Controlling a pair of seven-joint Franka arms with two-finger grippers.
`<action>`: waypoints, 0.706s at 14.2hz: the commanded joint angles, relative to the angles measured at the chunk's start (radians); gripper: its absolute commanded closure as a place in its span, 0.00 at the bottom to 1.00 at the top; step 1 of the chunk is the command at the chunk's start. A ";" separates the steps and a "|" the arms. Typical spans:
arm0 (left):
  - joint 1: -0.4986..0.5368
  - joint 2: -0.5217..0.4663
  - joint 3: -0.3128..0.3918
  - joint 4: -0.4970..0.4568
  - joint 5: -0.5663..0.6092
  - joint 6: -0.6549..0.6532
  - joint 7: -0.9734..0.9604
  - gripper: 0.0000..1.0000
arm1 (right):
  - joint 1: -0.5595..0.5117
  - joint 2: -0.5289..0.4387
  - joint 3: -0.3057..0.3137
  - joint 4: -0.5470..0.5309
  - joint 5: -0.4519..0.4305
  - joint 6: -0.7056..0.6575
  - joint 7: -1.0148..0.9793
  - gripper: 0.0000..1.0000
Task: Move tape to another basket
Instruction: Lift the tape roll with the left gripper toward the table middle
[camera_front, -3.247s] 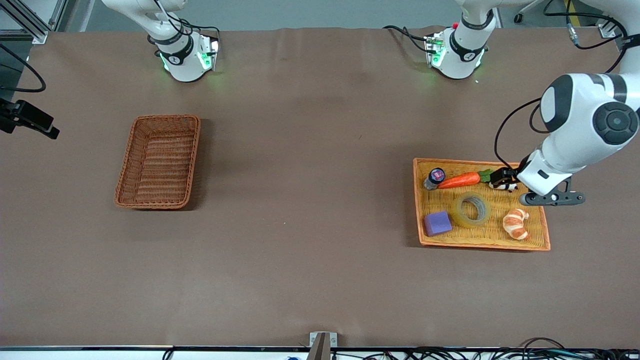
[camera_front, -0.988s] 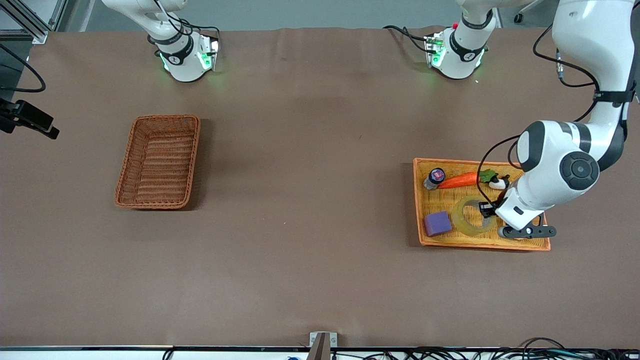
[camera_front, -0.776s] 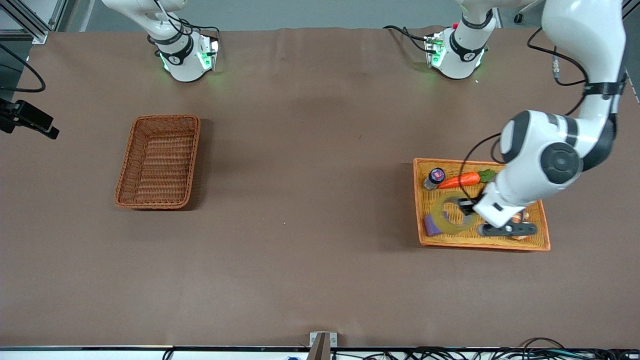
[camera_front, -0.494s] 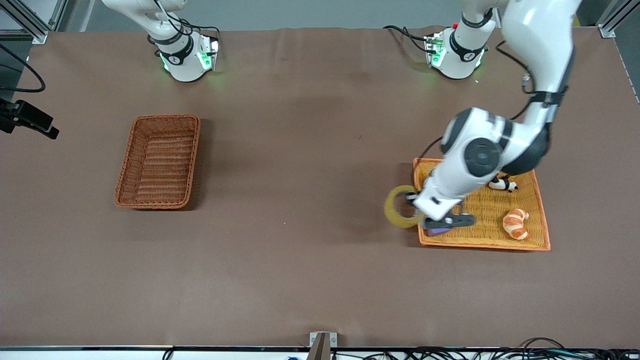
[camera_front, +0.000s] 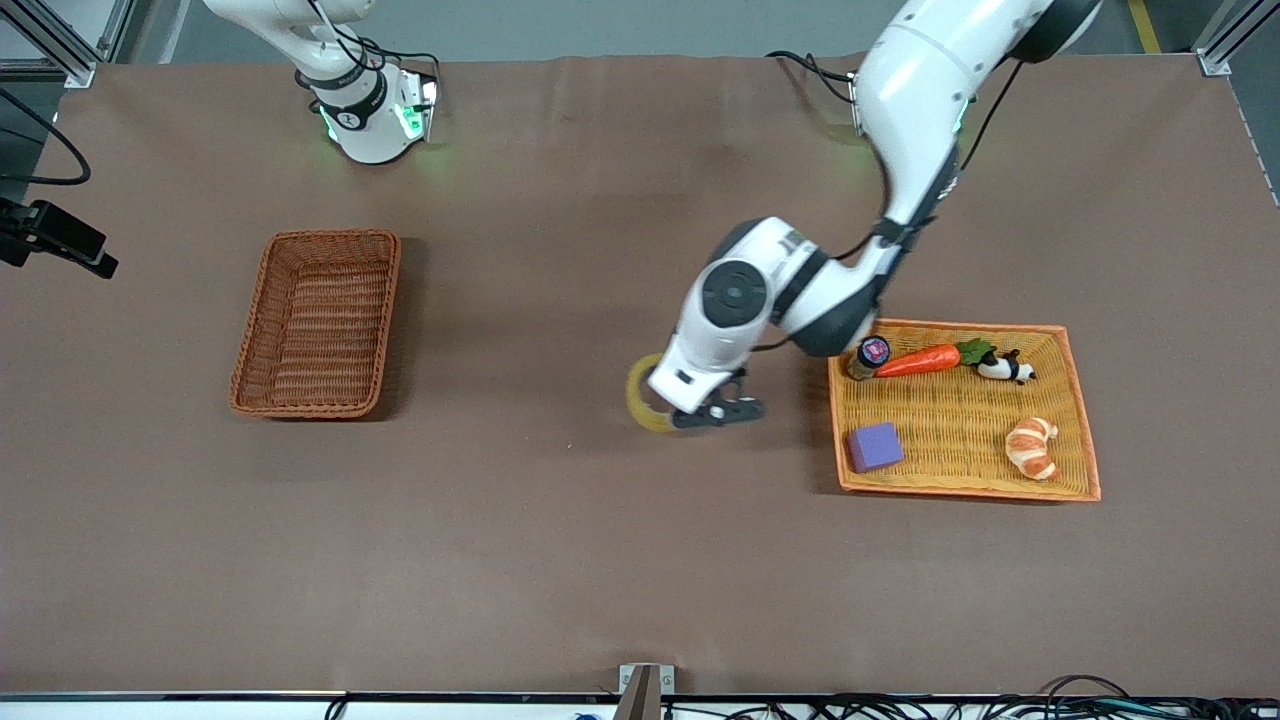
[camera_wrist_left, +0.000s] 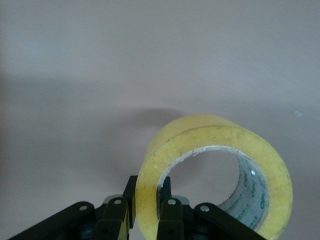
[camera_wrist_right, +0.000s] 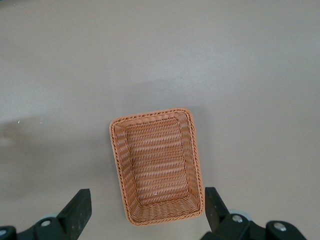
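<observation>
Left gripper (camera_front: 690, 408) in the air over bare tablecloth (camera_front: 560, 540) between the two woven containers, fingers (camera_wrist_left: 170, 212) clamped across the wall of the tape (camera_wrist_left: 215, 172), one inside the ring and one outside. Tape (camera_front: 642, 398) carried on edge, clear of the cloth, hanging about midway between the yellow-orange tray (camera_front: 1085, 440) and the basket (camera_front: 252, 350). Basket (camera_wrist_right: 116, 150) lying toward the right arm's end of the table, nothing inside. Right gripper (camera_wrist_right: 145, 220) waiting high over the basket, spread wide. On the tray: purple block (camera_front: 875, 446), croissant (camera_front: 1032, 447), carrot (camera_front: 920, 360), small bottle (camera_front: 868, 356), panda figure (camera_front: 1003, 368).
</observation>
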 joint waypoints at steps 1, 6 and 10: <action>-0.083 0.088 0.010 0.078 0.018 0.078 -0.060 1.00 | -0.008 0.007 0.000 0.015 0.022 -0.010 -0.015 0.00; -0.171 0.178 0.022 0.107 0.021 0.176 -0.138 0.58 | -0.008 0.007 0.000 0.015 0.022 -0.010 -0.015 0.00; -0.154 0.078 0.062 0.106 0.032 0.086 -0.129 0.00 | -0.005 0.007 0.000 0.013 0.022 -0.009 -0.014 0.00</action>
